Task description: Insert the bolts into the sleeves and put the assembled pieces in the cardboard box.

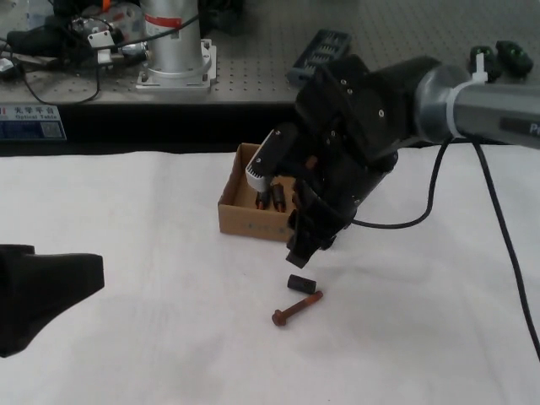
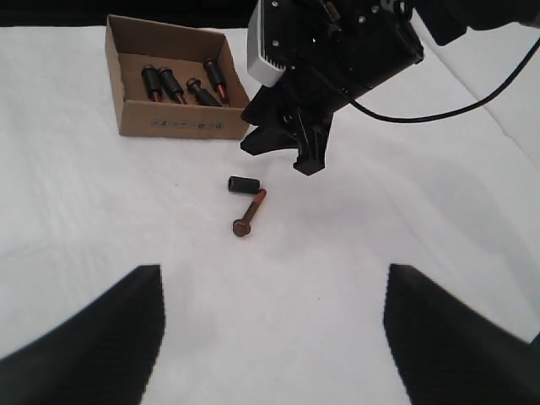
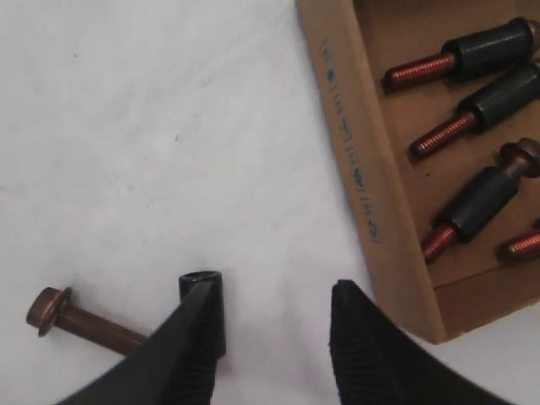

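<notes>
While right jaws gape, sleeve lies beside—ungripped.

The high camera stands back of the bench's near edge, looking forward and down from well off; the left wrist camera hangs over the near part of the bench, facing the far edge, with the box and right gripper at middle range; the right wrist camera sits close above the bench, looking down between its fingers; all three share the box's near wall, the sleeve and the bolt.
</notes>
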